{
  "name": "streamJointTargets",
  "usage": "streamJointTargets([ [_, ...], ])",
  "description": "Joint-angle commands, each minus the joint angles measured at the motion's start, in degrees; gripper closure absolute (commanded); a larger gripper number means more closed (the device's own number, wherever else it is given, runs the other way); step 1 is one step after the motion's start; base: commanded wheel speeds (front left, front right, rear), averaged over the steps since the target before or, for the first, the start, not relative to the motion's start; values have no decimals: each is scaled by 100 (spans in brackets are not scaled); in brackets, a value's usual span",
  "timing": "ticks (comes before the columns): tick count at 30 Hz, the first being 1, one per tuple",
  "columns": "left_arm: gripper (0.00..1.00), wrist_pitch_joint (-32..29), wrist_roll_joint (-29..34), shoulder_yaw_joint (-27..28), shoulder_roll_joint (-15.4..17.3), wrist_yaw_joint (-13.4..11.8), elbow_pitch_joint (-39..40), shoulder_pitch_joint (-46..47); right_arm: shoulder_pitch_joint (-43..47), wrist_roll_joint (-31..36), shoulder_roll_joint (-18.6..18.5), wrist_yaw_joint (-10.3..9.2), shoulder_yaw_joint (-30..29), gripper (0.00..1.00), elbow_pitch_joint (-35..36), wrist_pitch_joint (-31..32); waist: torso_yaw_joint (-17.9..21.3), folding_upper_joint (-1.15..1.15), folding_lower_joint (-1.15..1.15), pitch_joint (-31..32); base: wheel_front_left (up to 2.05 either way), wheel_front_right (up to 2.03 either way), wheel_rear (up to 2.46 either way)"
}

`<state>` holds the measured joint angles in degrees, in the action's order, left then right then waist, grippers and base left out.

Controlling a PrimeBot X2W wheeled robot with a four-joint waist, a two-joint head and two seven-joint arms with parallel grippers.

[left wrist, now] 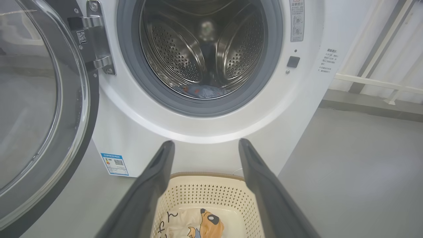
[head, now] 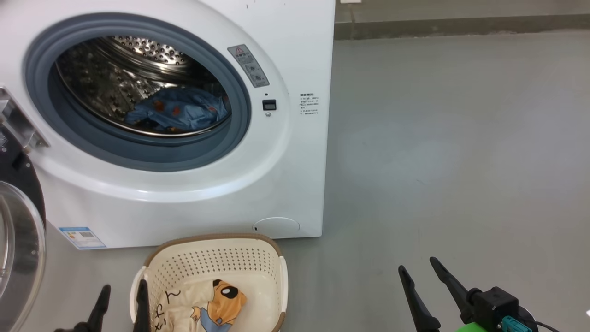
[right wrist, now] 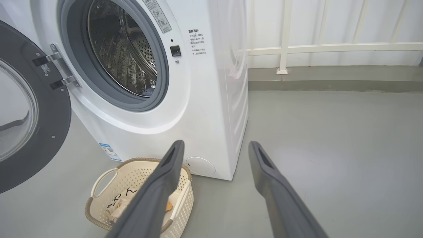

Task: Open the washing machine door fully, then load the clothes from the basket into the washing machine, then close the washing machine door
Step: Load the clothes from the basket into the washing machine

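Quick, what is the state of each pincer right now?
The left pincer is open, holding nothing.
The right pincer is open, holding nothing.

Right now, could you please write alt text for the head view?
The washing machine door stands open at left, a blue garment in the drum. A cream garment lies in the basket below; left gripper and right gripper are open.

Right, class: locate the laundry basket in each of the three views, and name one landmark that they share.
Head view: the basket sits at bottom centre-left, before the washing machine.
Left wrist view: the basket is bottom centre, between the left gripper's fingers.
Right wrist view: the basket is lower left, partly behind one finger of the right gripper.
Shared landmark: the blue label sticker on the machine's lower corner, left of the basket in each view.
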<state>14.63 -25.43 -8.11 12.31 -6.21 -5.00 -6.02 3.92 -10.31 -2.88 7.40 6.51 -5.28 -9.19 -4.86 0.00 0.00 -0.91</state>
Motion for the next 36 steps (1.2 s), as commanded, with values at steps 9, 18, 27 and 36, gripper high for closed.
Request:
streamJointTargets([
  [9,0,37,324,275,-147,108,97,-91,49,-117,0,9,110,0,139,-79,-56,0,0,183,0,0,0],
  [18,0,37,439,306,-286,222,3,-81,52,-129,0,9,136,0,128,-77,-45,0,0,206,0,0,0],
  [27,0,37,507,354,-375,294,-53,-65,53,-113,0,9,139,0,123,-59,-49,0,0,212,0,0,0],
  [36,0,37,563,396,-443,365,-86,-45,36,-113,0,9,159,0,110,-56,-45,0,0,209,0,0,0],
])
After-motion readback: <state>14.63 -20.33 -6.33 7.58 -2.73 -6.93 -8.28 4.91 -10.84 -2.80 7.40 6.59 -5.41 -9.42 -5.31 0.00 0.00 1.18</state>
